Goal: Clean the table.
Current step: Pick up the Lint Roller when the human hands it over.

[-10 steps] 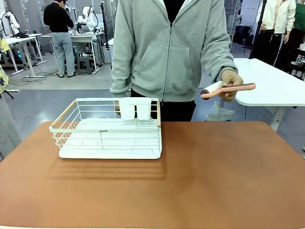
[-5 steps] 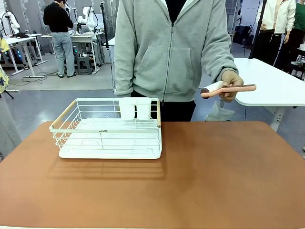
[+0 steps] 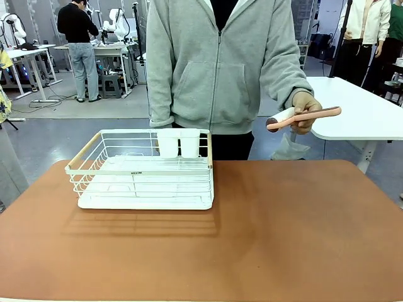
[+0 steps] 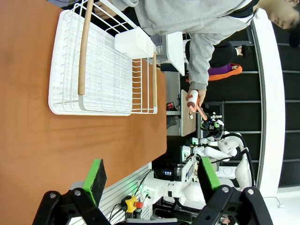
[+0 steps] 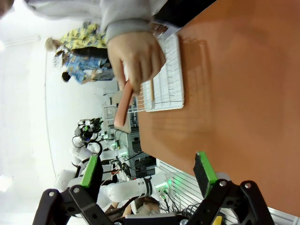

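1. Table point(image 3: 283, 239) spreads out below us, white wire rack point(image 3: 145, 170) on its far-left part.
2. Person's hand point(image 3: 306, 104) holds a pink-handled tool point(image 3: 315, 114) level and crosswise past the far-right edge, nearer our right arm.
3. Left gripper point(image 4: 151, 168) and right gripper point(image 5: 146, 161): fingers spread, empty.

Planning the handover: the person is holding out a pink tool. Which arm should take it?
Probably right. The person's hand holds the pink tool beyond the right half of the table, and it looms large before the open right gripper; the white rack sits on the left.
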Controlling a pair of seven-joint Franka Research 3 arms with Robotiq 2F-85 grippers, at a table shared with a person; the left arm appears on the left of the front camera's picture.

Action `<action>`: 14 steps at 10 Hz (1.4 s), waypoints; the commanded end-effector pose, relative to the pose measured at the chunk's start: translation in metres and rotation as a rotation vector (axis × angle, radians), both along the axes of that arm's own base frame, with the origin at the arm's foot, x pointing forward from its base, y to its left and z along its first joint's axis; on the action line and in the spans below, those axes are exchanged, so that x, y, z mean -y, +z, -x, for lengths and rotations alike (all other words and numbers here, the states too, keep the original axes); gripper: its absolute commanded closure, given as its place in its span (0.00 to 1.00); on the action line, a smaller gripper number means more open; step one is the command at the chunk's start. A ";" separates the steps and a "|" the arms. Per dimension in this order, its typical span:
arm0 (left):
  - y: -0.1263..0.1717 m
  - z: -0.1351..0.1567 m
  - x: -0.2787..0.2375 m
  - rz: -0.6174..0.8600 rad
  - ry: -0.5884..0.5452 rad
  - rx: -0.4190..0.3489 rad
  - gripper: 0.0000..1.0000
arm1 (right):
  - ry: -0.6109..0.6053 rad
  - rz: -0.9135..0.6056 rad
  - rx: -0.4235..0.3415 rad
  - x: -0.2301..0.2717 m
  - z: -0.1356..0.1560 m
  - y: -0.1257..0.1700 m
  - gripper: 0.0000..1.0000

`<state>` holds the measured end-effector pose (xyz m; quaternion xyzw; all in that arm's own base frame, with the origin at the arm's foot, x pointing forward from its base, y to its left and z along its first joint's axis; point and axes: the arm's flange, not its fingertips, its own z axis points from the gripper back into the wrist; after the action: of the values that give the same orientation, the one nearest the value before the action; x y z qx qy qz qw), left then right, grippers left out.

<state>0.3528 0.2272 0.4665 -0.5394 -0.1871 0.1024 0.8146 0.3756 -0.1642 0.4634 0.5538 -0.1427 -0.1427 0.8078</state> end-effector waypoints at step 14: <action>0.000 0.001 -0.002 0.002 0.001 0.010 0.00 | -0.385 0.089 -0.139 -0.208 -0.011 0.008 0.00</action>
<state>0.3529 0.2272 0.4660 -0.5390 -0.1866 0.1029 0.8149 0.3862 0.0367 0.4858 0.4687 -0.1758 -0.3309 0.8000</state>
